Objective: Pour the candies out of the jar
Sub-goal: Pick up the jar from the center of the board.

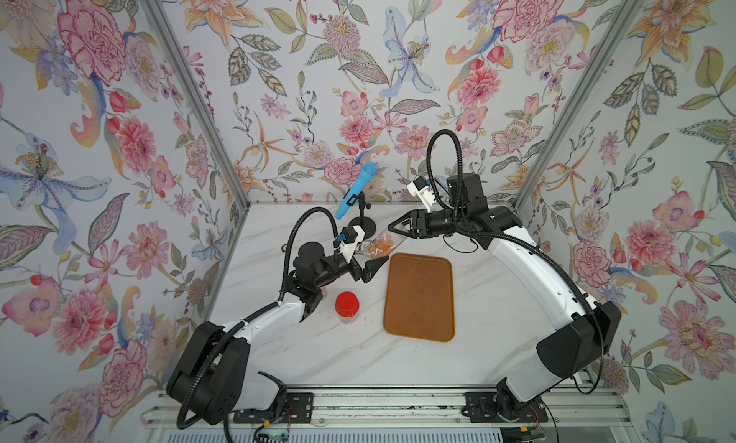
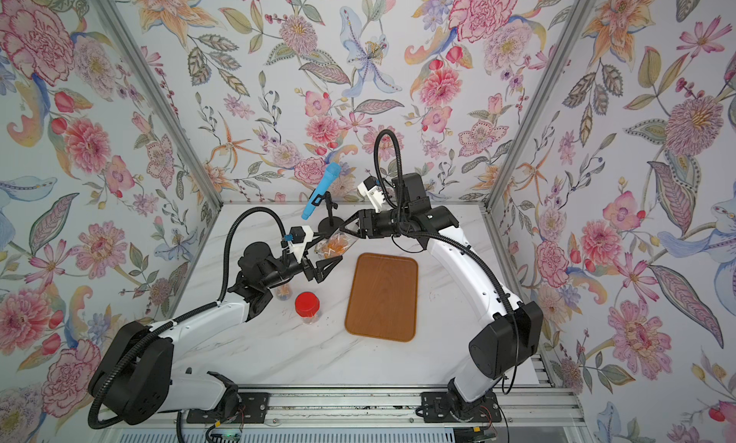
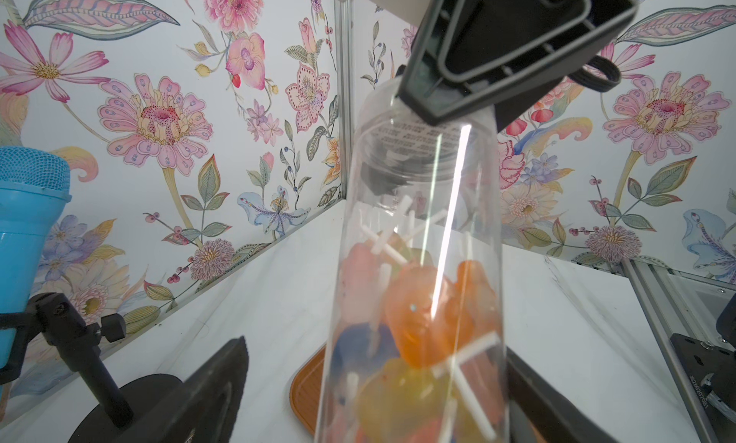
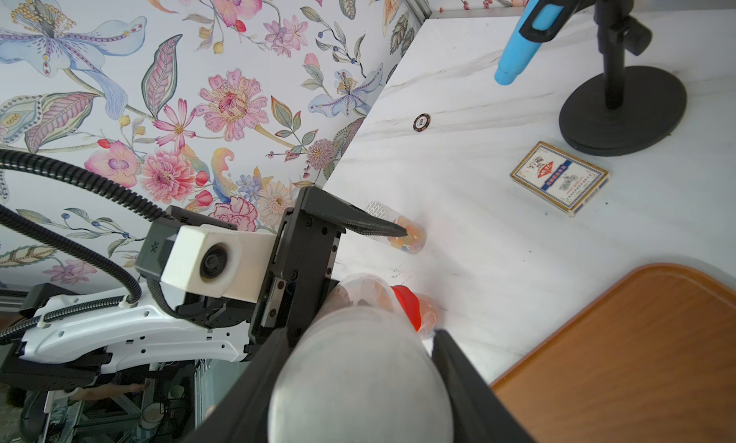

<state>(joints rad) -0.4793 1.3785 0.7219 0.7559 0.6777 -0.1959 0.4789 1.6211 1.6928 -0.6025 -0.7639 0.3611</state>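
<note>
Where the jaws and wrist housings cover the ends of the jar [image 1: 380, 243], you cannot tell whether its mouth is capped. A small container [image 2: 284, 291] is half hidden under the left arm. Both arms reach inward toward the far middle of the table [image 1: 318, 353], wrists roughly level. Observe the right gripper [image 1: 394, 233] pinching one end of the clear jar, holding it tilted in the air just beyond the far left corner of the tray [image 1: 420, 301]. The candies [image 3: 422, 313] lie inside. The left gripper [image 1: 372, 255] has its jaws spread, one on each side of the jar; contact cannot be confirmed.
</note>
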